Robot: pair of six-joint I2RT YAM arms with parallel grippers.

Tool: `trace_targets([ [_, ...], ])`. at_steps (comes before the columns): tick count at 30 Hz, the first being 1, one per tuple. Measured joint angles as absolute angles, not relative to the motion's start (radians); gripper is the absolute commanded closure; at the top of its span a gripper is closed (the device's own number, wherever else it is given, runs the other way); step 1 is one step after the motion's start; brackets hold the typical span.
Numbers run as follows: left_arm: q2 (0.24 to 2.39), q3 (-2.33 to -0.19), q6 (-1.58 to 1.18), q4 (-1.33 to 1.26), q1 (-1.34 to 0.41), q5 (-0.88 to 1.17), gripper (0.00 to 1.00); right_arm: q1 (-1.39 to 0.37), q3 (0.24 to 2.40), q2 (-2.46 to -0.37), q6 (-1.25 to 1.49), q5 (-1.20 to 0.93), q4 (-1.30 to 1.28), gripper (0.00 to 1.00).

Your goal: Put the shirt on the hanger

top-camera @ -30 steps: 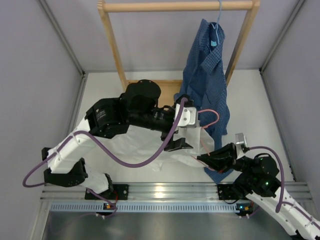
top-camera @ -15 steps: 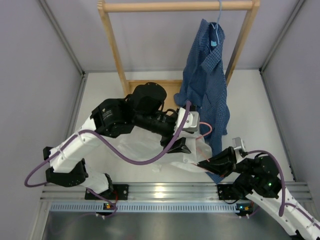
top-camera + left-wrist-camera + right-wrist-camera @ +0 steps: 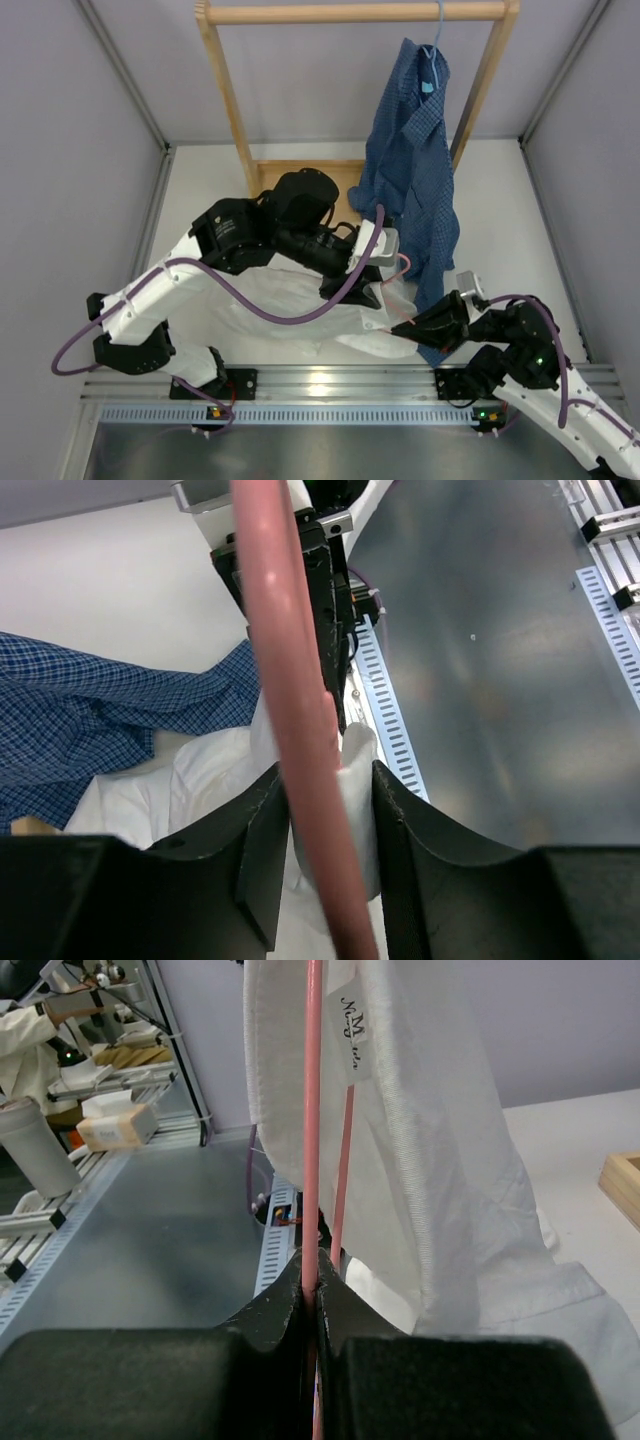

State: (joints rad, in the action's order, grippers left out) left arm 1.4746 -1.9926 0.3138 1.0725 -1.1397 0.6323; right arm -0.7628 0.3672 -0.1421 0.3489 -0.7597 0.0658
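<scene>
The white shirt [image 3: 290, 300] lies bunched on the table under my left arm, and part of it hangs over the pink wire hanger [image 3: 313, 1110]. My right gripper [image 3: 402, 330] is shut on the hanger's lower wire [image 3: 404, 262], with the jaws pinched tight around it in the right wrist view [image 3: 312, 1272]. My left gripper [image 3: 366, 291] sits just above the shirt's right edge. In the left wrist view its jaws [image 3: 327, 810] are closing around a fold of white cloth [image 3: 358, 780], with the pink wire [image 3: 290, 680] crossing in front.
A dark blue checked shirt [image 3: 415, 170] hangs on a light blue hanger from the wooden rack's bar [image 3: 350, 12], its hem reaching down beside my right gripper. The rack's wooden base [image 3: 335, 178] lies behind my left arm. Grey walls close both sides.
My left gripper has come down and toward the near edge, closing from wide open onto the shirt's fold. My right gripper has shifted slightly toward the near edge with the hanger.
</scene>
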Motion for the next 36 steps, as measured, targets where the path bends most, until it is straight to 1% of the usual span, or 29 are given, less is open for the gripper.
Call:
trace_targets([
  [1,1.471,-1.98,0.314,1.071,-1.14,0.639,0.64,-0.763,0.372,-0.154,0.347,-0.764,0.067,1.0],
  [2,1.467,-1.966,0.313,1.067,-1.14,0.644,0.74,-0.763,0.376,-0.166,0.343,-0.77,0.066,1.0],
  [3,1.46,-1.953,0.311,1.062,-1.14,0.651,0.94,-0.763,0.377,-0.173,0.34,-0.775,0.065,1.0],
  [4,1.449,-1.936,0.311,1.053,-1.139,0.654,1.0,-0.763,0.377,-0.184,0.34,-0.779,0.066,1.0],
  [9,1.395,-1.871,0.316,1.001,-1.132,0.645,1.0,-0.763,0.398,-0.213,0.33,-0.789,0.069,1.0],
  [10,1.384,-1.858,0.316,0.988,-1.132,0.641,1.0,-0.763,0.402,-0.216,0.324,-0.788,0.068,0.89],
  [11,1.373,-1.843,0.315,0.978,-1.132,0.636,1.0,-0.763,0.403,-0.218,0.324,-0.784,0.066,0.4],
  [12,1.361,-1.827,0.315,0.974,-1.132,0.63,1.0,-0.763,0.406,-0.219,0.324,-0.778,0.064,0.19],
  [13,1.348,-1.811,0.311,0.972,-1.132,0.626,1.0,-0.763,0.409,-0.218,0.317,-0.762,0.064,0.11],
  [14,1.336,-1.798,0.311,0.972,-1.132,0.616,1.0,-0.763,0.413,-0.216,0.309,-0.743,0.056,0.08],
  [15,1.322,-1.782,0.307,0.97,-1.132,0.599,1.0,-0.763,0.421,-0.209,0.307,-0.71,0.037,0.01],
  [19,1.254,-1.705,0.276,0.941,-1.133,0.46,1.0,-0.763,0.458,-0.14,0.321,-0.499,-0.097,0.01],
  [21,1.218,-1.659,0.253,0.921,-1.133,0.37,1.0,-0.763,0.479,-0.102,0.366,-0.37,-0.181,0.0],
  [23,1.186,-1.621,0.231,0.905,-1.132,0.303,1.0,-0.763,0.481,-0.079,0.419,-0.286,-0.236,0.02],
  [26,1.143,-1.572,0.206,0.877,-1.132,0.242,1.0,-0.763,0.461,-0.083,0.516,-0.218,-0.289,0.13],
  [27,1.129,-1.559,0.199,0.867,-1.132,0.223,1.0,-0.763,0.451,-0.088,0.543,-0.204,-0.297,0.23],
  [28,1.112,-1.543,0.187,0.852,-1.132,0.202,1.0,-0.763,0.44,-0.098,0.572,-0.19,-0.306,0.26],
  [30,1.084,-1.522,0.167,0.828,-1.132,0.15,1.0,-0.763,0.41,-0.122,0.635,-0.171,-0.304,0.33],
  [32,1.06,-1.511,0.142,0.803,-1.132,0.087,1.0,-0.763,0.361,-0.138,0.693,-0.176,-0.273,0.36],
  [34,1.042,-1.509,0.125,0.786,-1.131,0.057,1.0,-0.763,0.305,-0.162,0.747,-0.185,-0.228,0.42],
  [36,1.025,-1.503,0.112,0.762,-1.131,0.051,1.0,-0.763,0.253,-0.205,0.789,-0.198,-0.163,0.45],
])
